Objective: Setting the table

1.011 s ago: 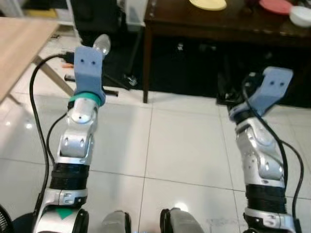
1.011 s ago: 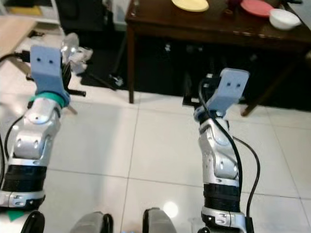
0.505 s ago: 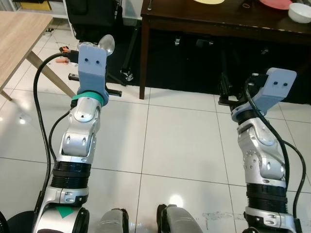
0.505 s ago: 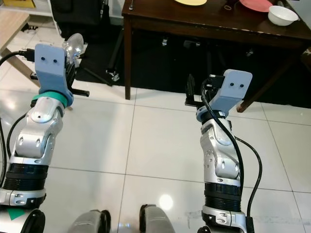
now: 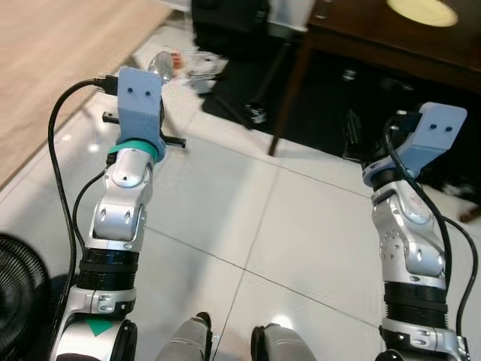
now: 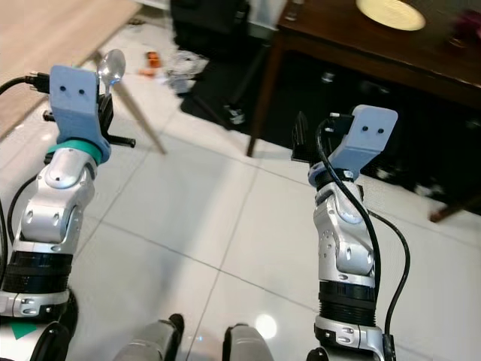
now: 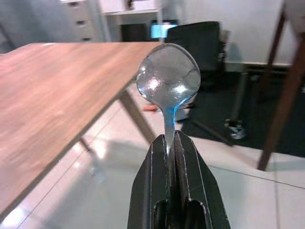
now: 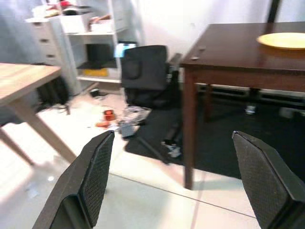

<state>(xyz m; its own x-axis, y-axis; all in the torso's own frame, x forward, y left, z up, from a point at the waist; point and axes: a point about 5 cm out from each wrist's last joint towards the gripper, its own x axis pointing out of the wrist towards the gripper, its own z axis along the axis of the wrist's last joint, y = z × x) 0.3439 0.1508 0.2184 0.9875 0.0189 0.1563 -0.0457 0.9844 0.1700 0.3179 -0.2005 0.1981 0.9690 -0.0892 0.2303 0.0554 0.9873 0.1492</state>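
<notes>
My left gripper [image 7: 170,140] is shut on the handle of a metal spoon [image 7: 167,78], whose bowl stands upright above the fingers. In the eye views the spoon [image 5: 159,64] sticks up behind the left arm's blue wrist mount. A light wooden table [image 5: 60,68] lies to the left, close to the left arm. My right gripper [image 8: 172,138] is open and holds nothing; it is raised in front of a dark brown table [image 5: 376,41] that carries a yellow plate [image 5: 425,9].
I stand on white floor tiles [image 5: 248,218]. A black office chair [image 8: 145,71], white shelves [image 8: 81,28] and small clutter on the floor [image 8: 128,117] are ahead between the two tables. A black fan [image 5: 19,278] sits by my left foot.
The view has swung left: the light wooden table now covers the upper left and the dark table has slid to the right. Both arms keep their pose, spoon still held.
</notes>
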